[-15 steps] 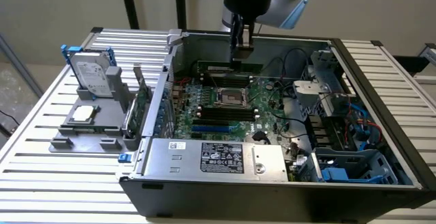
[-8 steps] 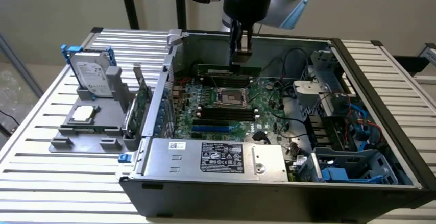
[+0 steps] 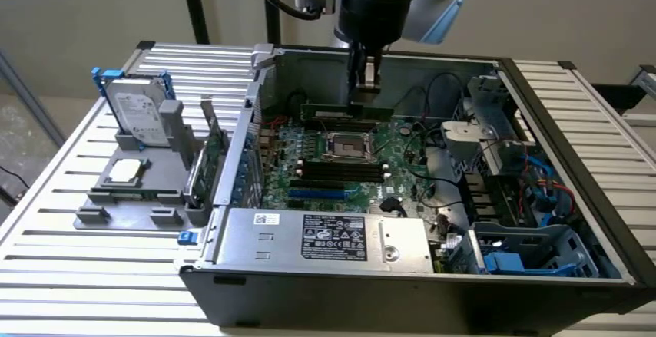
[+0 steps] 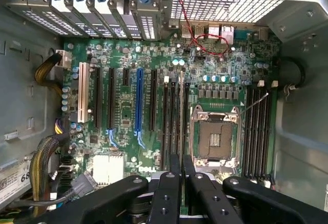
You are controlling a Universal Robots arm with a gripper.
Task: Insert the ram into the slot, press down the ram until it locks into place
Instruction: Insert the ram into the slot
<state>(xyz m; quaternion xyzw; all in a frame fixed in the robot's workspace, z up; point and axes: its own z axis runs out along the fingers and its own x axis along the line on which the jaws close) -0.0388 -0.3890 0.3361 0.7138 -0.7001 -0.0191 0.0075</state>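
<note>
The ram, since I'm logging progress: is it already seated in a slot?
No: the ram hangs clamped in the gripper above the motherboard, not down in any of the black slots.

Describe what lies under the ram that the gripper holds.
Below the ram, held in the gripper, lies the green motherboard with black slots beside the empty processor socket. The gripper's own body covers part of the board in the wrist view.

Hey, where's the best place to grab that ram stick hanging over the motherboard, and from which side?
Grip the ram by its upper long edge near the middle, coming straight down from above and clamping its two flat faces. It is long, thin and hangs level, so that hold should keep it balanced. The pincer holds it much this way now.
</note>
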